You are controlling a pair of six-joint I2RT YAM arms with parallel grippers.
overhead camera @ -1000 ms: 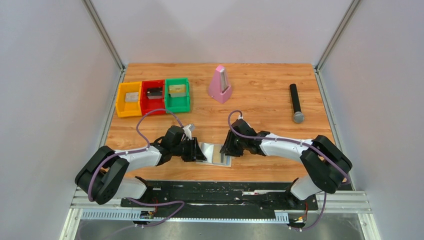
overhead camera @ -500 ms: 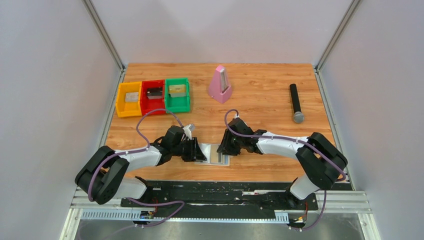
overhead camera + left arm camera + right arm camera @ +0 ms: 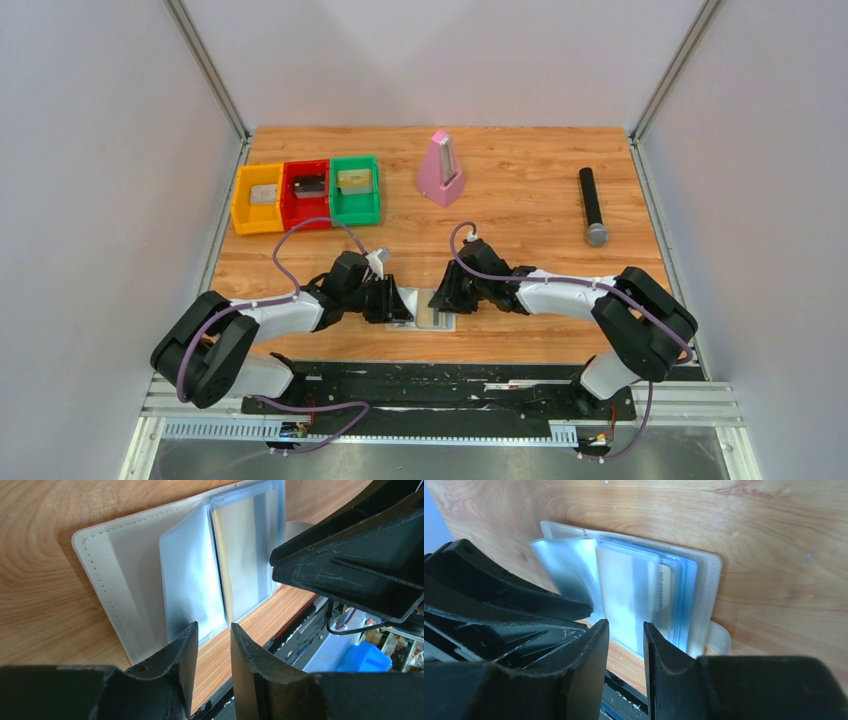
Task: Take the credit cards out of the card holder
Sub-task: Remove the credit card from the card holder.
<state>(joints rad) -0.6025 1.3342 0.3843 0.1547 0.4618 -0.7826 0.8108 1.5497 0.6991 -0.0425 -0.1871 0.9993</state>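
Note:
The card holder [image 3: 424, 306] lies open near the table's front edge, cream outside [image 3: 125, 585] with clear bluish sleeves fanned over it [image 3: 634, 585]. A yellow-gold credit card [image 3: 246, 555] shows through a sleeve; I cannot make out a dark card. My left gripper [image 3: 402, 305] is low over the holder's left side, open, its narrow gap [image 3: 214, 626] empty above the holder's near edge. My right gripper [image 3: 446, 299] comes in from the right, also open, its gap [image 3: 626, 623] empty above the sleeves' near edge. The two grippers nearly meet over the holder.
Yellow [image 3: 257, 200], red [image 3: 305, 195] and green [image 3: 356, 191] bins stand at the back left, each with a small item inside. A pink metronome [image 3: 440, 170] stands mid-back and a black microphone [image 3: 592, 206] lies at the right. The table's front edge and a black rail run just below the holder.
My right gripper has slid slightly left, and the holder has shifted left with it. The left gripper has stayed put, and neither gripper's gap has changed.

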